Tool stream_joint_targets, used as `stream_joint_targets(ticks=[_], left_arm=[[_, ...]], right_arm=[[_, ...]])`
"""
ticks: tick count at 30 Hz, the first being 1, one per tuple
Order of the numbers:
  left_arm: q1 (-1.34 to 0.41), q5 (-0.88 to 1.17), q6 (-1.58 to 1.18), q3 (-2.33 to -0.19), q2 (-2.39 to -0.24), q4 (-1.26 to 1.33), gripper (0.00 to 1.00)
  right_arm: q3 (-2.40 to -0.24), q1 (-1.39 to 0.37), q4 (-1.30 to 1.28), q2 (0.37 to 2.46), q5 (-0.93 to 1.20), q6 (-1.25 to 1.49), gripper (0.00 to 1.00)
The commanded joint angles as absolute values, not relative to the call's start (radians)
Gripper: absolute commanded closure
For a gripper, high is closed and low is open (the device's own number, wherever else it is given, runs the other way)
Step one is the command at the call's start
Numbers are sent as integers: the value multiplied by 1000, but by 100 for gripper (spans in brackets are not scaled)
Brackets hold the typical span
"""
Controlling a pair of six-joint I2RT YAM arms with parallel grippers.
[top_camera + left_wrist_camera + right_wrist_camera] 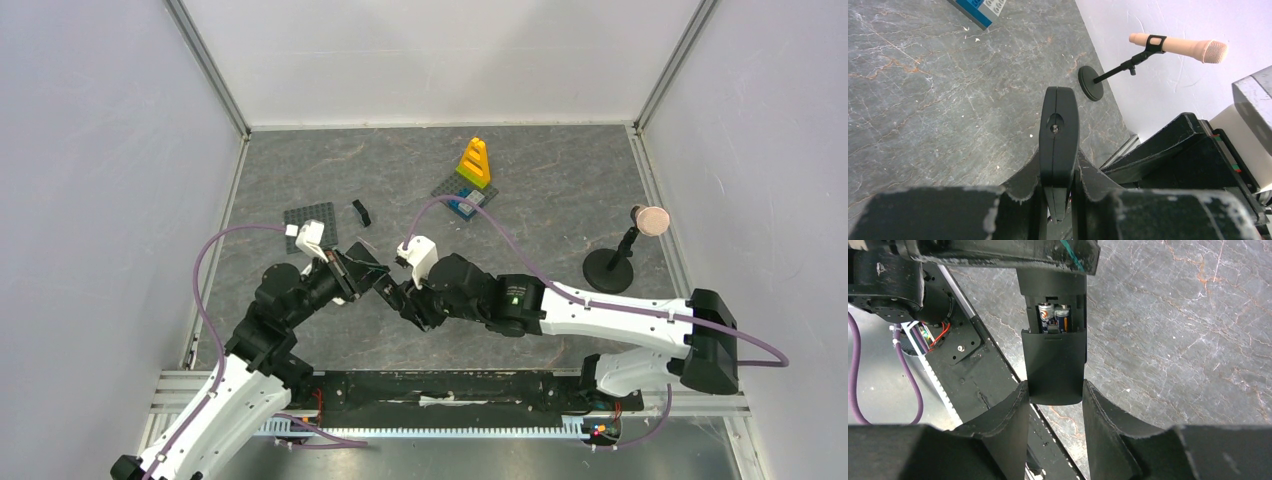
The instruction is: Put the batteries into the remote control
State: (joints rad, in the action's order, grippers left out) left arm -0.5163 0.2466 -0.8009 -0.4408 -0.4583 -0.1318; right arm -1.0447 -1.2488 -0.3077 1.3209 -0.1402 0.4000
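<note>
The remote control [1050, 287] is a slim black bar held in the air between the two grippers, above the table's near middle [386, 288]. My left gripper [1059, 170] is shut on it, and it shows edge-on [1059, 125] in the left wrist view. Two batteries [1054, 319] lie side by side in its open slot. A black battery cover [1053, 365] hides the lower part of the slot. My right gripper [1054, 390] is shut on the cover's near end, one finger on each side edge. In the top view the two grippers [375, 281] [398, 294] meet tip to tip.
A microphone on a round black stand [615, 262] is at the right. A grey studded plate [310, 215] and a small black piece [361, 211] lie at the left rear. A yellow and blue brick stack [472, 170] stands at the back. The base rail [450, 385] runs along the near edge.
</note>
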Motion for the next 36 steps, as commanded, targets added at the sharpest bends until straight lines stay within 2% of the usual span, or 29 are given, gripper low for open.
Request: stream_joint_targets(ticks=[1, 36], left_arm=[[-511, 265, -752, -477, -473, -94, 98], [-512, 312, -793, -494, -512, -109, 98]], right_arm=[[-1111, -1262, -289, 1341, -184, 402, 73], [-1193, -1271, -359, 1458, -213, 386, 73]])
